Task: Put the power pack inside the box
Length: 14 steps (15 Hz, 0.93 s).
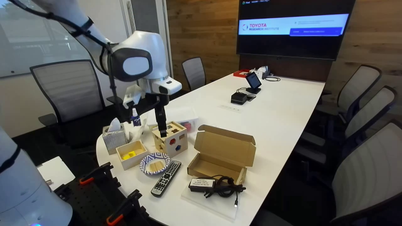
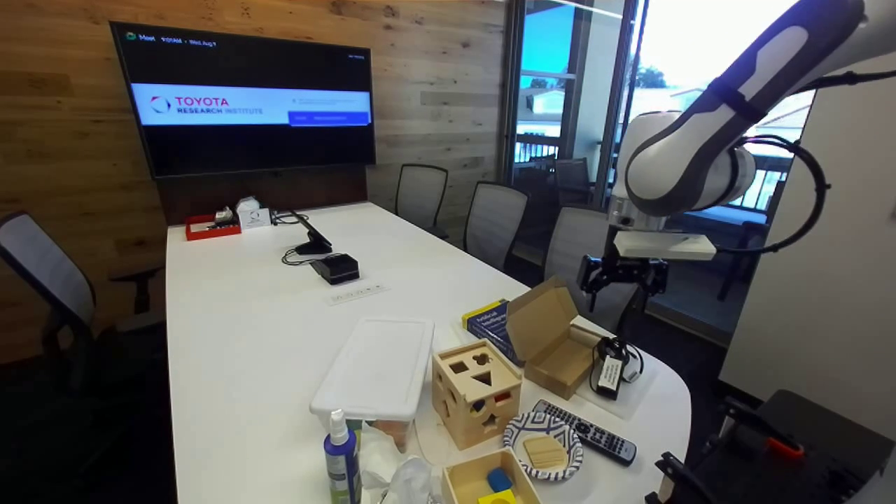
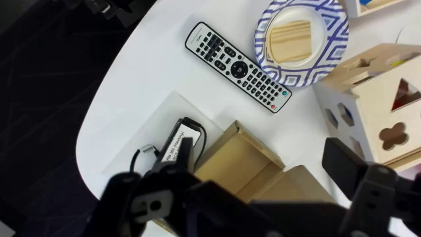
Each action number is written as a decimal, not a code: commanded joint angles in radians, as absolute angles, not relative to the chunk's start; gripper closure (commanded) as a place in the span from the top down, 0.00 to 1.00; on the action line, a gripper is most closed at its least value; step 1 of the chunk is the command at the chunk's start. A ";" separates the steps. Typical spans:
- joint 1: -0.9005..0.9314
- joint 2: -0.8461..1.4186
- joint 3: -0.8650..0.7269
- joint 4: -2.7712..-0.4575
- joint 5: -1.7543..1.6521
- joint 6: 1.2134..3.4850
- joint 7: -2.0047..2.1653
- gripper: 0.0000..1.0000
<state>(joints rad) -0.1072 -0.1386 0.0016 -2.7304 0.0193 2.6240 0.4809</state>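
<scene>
Well, the small black plastic brick with its black cord lies just beside the open brown cardboard box. The tool is spread wide and empty. The brick should be hard and a bit heavy, the cord floppy: pinch the brick's sides.

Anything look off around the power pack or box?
The power pack trails an untidy black cord beside the open cardboard box, one end straying loose; it might snag. I see no spill or damage.
</scene>
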 commanded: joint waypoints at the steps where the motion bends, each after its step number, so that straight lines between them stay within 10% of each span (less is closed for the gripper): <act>1: -0.161 -0.049 -0.014 -2.785 -0.022 2.797 0.640 1.00; 14: -0.085 0.361 -0.214 -2.694 0.065 3.170 0.750 1.00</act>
